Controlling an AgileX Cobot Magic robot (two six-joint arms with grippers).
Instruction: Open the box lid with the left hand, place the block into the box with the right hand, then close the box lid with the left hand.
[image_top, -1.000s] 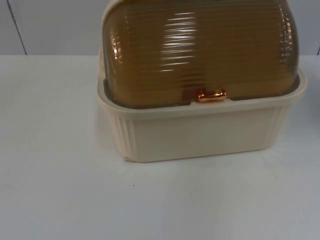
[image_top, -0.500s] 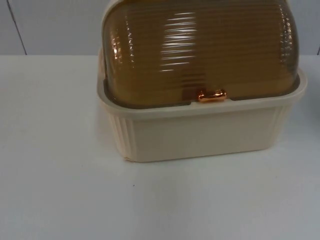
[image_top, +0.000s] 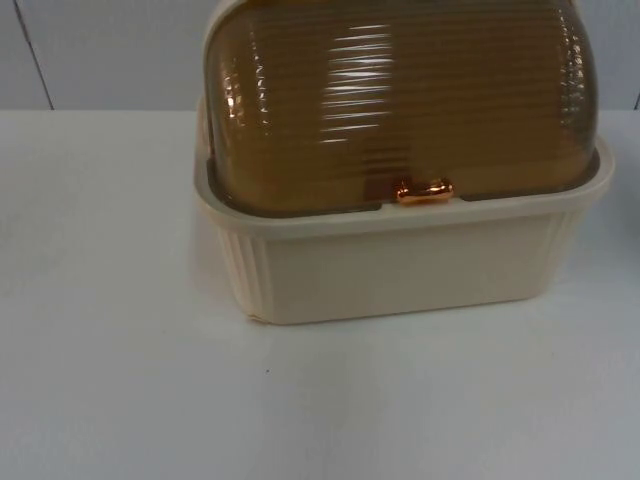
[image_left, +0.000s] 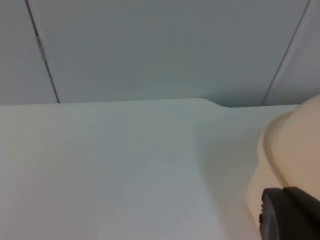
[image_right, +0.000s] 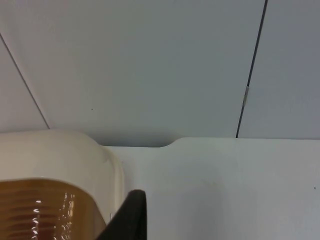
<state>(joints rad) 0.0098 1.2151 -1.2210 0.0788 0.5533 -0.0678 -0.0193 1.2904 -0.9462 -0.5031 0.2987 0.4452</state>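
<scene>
A cream ribbed box (image_top: 400, 265) stands on the white tabletop (image_top: 120, 400), close against the grey partition wall (image_top: 100, 50). Its amber, ridged, see-through lid (image_top: 400, 100) is down, with a small copper handle (image_top: 424, 191) at the front rim. The lid's top is cut off in the top view, and what lies inside the box cannot be made out through the tinted plastic. In the left wrist view, one black fingertip of the left gripper (image_left: 287, 212) sits just beside the box's cream side (image_left: 290, 150). In the right wrist view, a fingertip of the right gripper (image_right: 131, 220) sits just beside the lid's cream edge. Whether either pair of jaws is spread or pressed together cannot be told.
</scene>
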